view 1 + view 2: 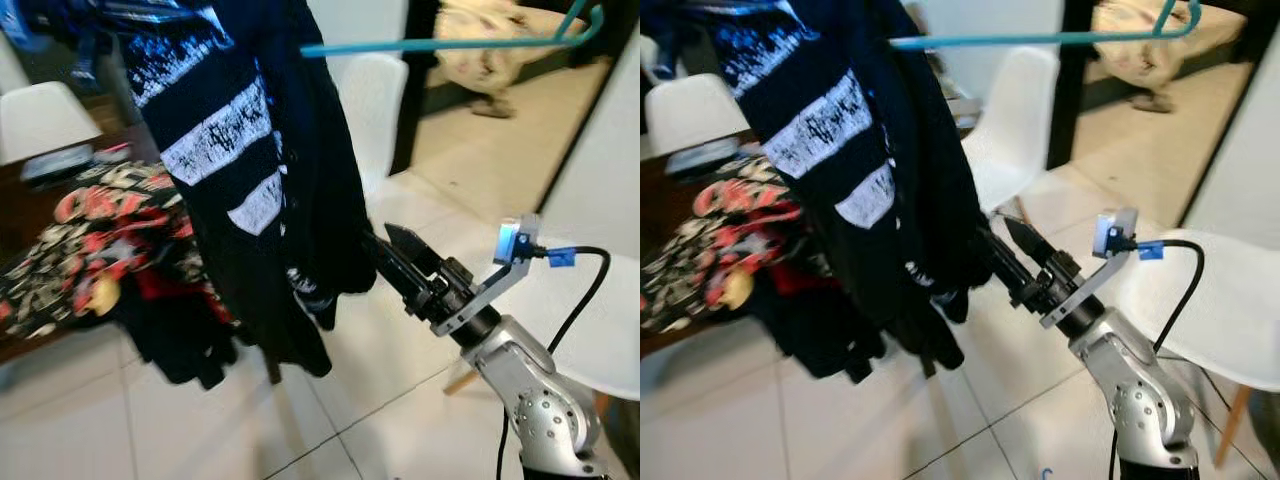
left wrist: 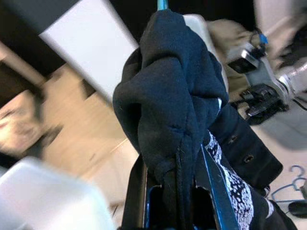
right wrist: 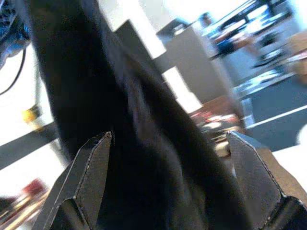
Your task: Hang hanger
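The right gripper (image 1: 385,245), fingers spread wide, reaches into the lower edge of a black garment (image 1: 270,200). The left gripper (image 2: 177,211) is clamped on the garment's bunched top. A teal hanger (image 1: 450,42) juts beside the garment's top.

A dark wooden table (image 1: 20,340) is standing to my left; a crumpled red, black and cream patterned garment (image 1: 95,235) is lying heaped on it, with black cloth (image 1: 180,345) drooping over its near edge; a white moulded plastic chair (image 1: 40,118) is sitting behind the table, and another white moulded chair (image 1: 378,110) is standing ahead of me; a third white chair seat (image 1: 1220,320) is showing close on my right, on a pale wooden leg; glossy white floor tiles (image 1: 130,420) are spreading below; a beige rumpled bundle of fabric (image 1: 490,55) is lying beyond a dark doorframe (image 1: 415,90).
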